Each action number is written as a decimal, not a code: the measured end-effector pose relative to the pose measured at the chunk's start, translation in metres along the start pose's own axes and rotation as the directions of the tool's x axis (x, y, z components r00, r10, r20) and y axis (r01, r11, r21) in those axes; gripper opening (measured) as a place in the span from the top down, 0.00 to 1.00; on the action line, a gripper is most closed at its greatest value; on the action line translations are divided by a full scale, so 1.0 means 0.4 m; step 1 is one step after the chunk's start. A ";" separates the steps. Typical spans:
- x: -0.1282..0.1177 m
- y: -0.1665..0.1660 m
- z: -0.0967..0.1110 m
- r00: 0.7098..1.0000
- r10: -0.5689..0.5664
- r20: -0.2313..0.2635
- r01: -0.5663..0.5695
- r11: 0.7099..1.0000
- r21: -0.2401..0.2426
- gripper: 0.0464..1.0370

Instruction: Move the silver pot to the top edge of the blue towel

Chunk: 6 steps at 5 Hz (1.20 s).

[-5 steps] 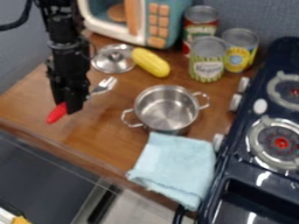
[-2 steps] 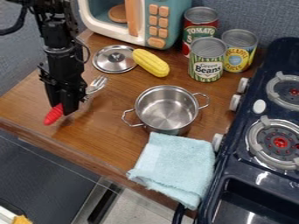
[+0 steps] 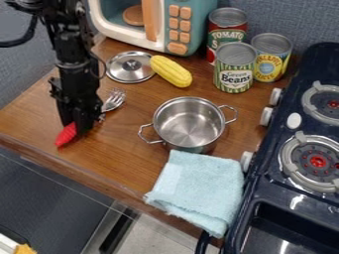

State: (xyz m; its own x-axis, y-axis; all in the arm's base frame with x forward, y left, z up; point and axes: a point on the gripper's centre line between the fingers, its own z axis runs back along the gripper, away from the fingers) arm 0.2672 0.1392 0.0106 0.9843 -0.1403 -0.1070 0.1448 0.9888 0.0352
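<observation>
On my wooden table point(image 3: 109, 156) stand a toy microwave point(image 3: 179, 25) and three cans, labelled tomato point(image 3: 228, 37), green beans point(image 3: 235, 69) and pineapple point(image 3: 271, 57). I see a silver lid point(image 3: 130, 67) beside yellow corn point(image 3: 171, 71); a two-handled silver pot point(image 3: 189, 124) beside a light blue towel point(image 3: 198, 188); and, at my gripper point(image 3: 79, 126), a red-handled fork point(image 3: 114, 100), perhaps just above the wood.

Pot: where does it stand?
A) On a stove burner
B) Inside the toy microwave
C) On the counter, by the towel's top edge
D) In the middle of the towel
C: the pot stands on the wooden counter, its near side right by the top edge of the towel.
</observation>
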 end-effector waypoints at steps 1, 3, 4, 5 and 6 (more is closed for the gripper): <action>0.007 0.006 -0.009 1.000 0.008 -0.010 -0.008 1.000 0.003 0.66; 0.004 0.005 -0.011 0.999 -0.011 -0.037 0.012 1.000 0.019 0.27; 0.004 -0.002 -0.010 1.000 -0.024 -0.020 0.024 1.000 -0.016 0.04; 0.000 -0.001 -0.007 1.000 -0.025 -0.004 0.025 0.999 -0.037 0.04; -0.012 -0.012 0.052 0.996 -0.043 0.078 0.048 0.996 -0.069 0.04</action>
State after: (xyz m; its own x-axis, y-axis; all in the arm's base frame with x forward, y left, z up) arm 0.2639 0.1339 0.0317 0.9821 -0.1861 -0.0305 0.1849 0.9820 -0.0381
